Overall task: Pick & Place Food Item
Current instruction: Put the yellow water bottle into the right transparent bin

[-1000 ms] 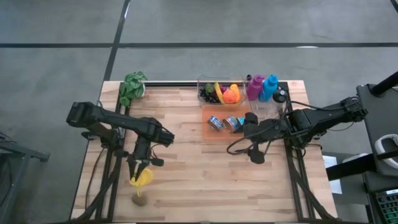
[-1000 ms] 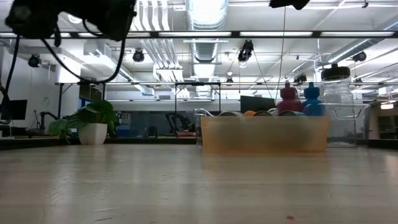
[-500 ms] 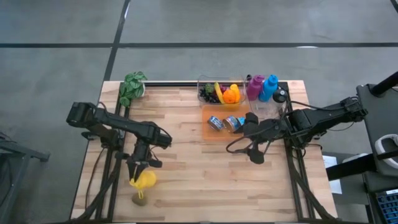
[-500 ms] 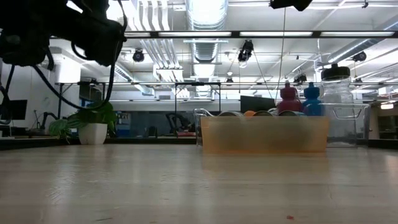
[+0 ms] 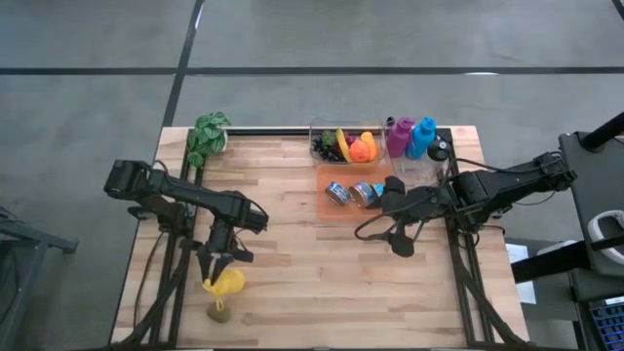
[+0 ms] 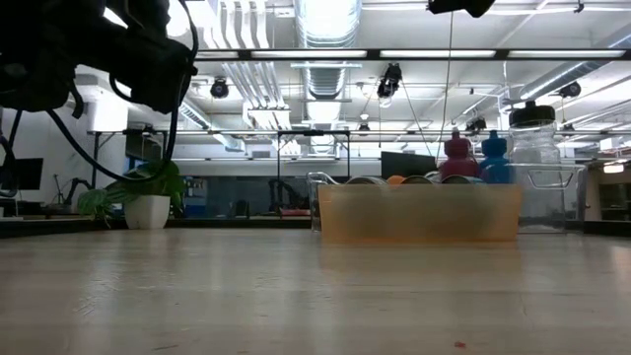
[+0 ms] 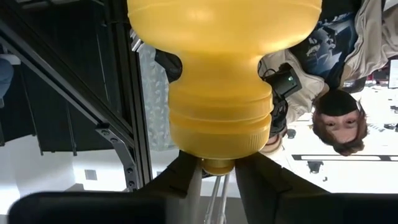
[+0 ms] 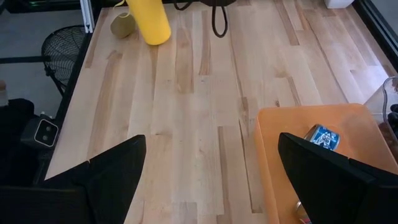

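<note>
A yellow squeeze bottle [image 5: 227, 283] is near the table's near-left corner; it fills the left wrist view [image 7: 221, 74] and shows far off in the right wrist view [image 8: 149, 22]. My left gripper [image 5: 216, 265] is opening around its narrow end. A small brown-green round item [image 5: 219, 313] lies on the wood just nearer the table's edge. My right gripper [image 5: 390, 197] waits open beside the orange tray [image 5: 341, 213], its fingers spread wide [image 8: 211, 180]. My left gripper is letting go of the yellow bottle's nozzle tip [image 7: 216, 167] between its two fingers [image 7: 186, 180]. The fingers come from the far side, nearly level, across the bottle's length. The body reaches away from the fingers. Whether its base rests on the table, I cannot tell.
The orange tray holds two cans [image 5: 338, 193]. Behind it stand a clear bin of fruit [image 5: 341, 144], a magenta bottle [image 5: 400, 136], a blue bottle [image 5: 422, 136] and a clear jar [image 5: 434, 161]. A potted plant [image 5: 207, 136] stands at the far-left corner. Bare wood lies mid-table.
My left gripper has moved a little toward the table's near edge and sunk lower, carrying the yellow bottle with it, then nearly stopped. It has opened a little around the nozzle. The brown-green item has not moved.
</note>
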You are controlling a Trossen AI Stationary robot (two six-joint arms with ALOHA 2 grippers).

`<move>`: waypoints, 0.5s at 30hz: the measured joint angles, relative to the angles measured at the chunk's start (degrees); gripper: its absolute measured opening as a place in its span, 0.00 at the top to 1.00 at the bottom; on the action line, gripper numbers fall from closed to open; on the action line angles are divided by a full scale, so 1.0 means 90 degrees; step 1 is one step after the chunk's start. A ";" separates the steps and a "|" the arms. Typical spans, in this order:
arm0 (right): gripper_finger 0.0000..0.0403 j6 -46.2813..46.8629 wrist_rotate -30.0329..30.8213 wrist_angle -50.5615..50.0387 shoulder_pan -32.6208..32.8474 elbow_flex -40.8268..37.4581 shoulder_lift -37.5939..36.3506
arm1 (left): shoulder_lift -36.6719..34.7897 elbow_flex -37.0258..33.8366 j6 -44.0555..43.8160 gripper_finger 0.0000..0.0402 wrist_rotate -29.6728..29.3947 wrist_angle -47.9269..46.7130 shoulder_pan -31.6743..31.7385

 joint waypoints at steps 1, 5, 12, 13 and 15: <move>0.10 0.0000 -0.0001 0.0000 -0.0001 0.0000 0.0000 | 0.0000 0.0000 -0.0001 0.74 -0.0001 0.0005 0.0002; 0.10 0.0012 0.0001 0.0001 -0.0001 0.0000 0.0000 | 0.0000 0.0000 -0.0002 0.68 -0.0015 0.0030 0.0019; 0.10 0.0015 0.0001 0.0000 -0.0002 0.0000 0.0000 | 0.0000 0.0000 0.0318 0.60 0.0202 0.0080 0.0116; 0.10 0.0013 0.0000 0.0002 -0.0001 0.0000 0.0000 | 0.0000 0.0000 0.0335 0.59 0.0253 0.0092 0.0126; 0.10 0.0015 0.0000 0.0000 0.0000 0.0000 0.0000 | 0.0000 0.0000 0.0407 0.58 0.0277 0.0090 0.0145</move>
